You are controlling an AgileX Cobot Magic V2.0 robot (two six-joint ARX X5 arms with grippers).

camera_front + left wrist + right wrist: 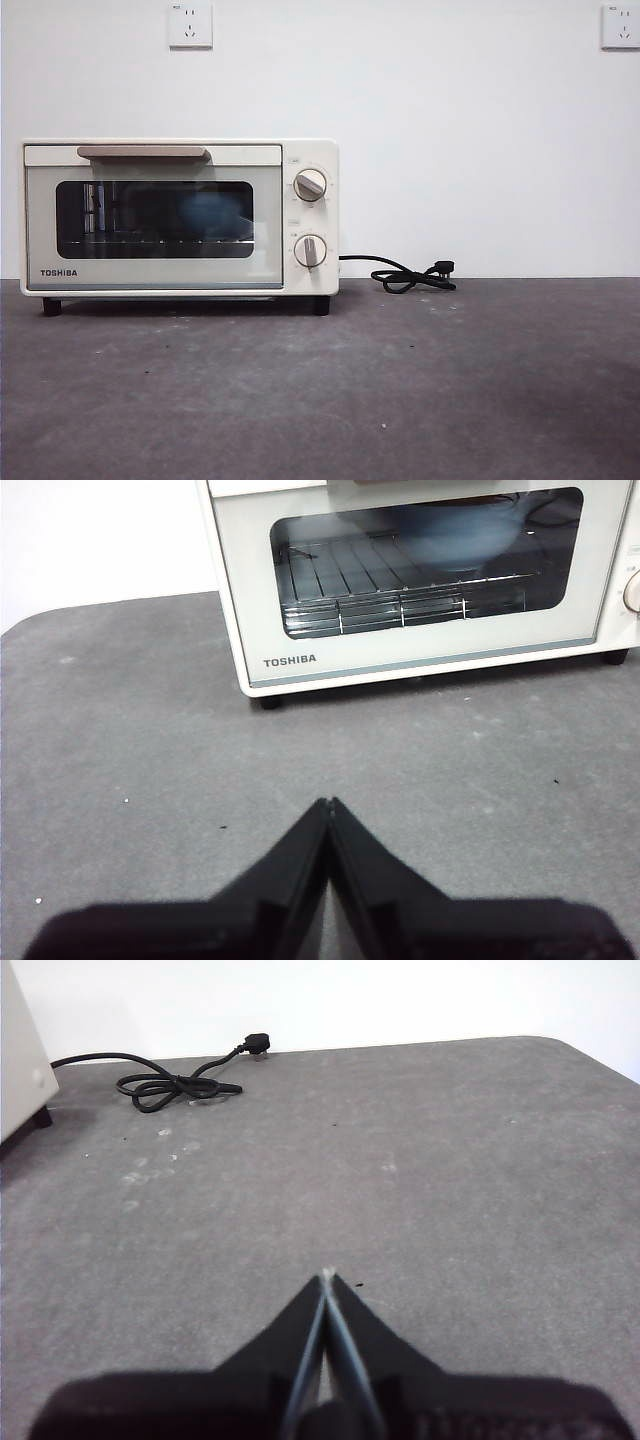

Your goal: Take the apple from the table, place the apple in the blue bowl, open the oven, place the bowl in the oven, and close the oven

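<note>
Grey table, closed oven reading TOSHIBA

Left gripper jaws closed, empty; right gripper same

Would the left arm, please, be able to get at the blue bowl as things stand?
Probably not directly: the blue bowl sits on the rack inside the Toshiba toaster oven, behind its closed glass door. The left pincer, shut, faces it over bare table; the door must open first.
</note>
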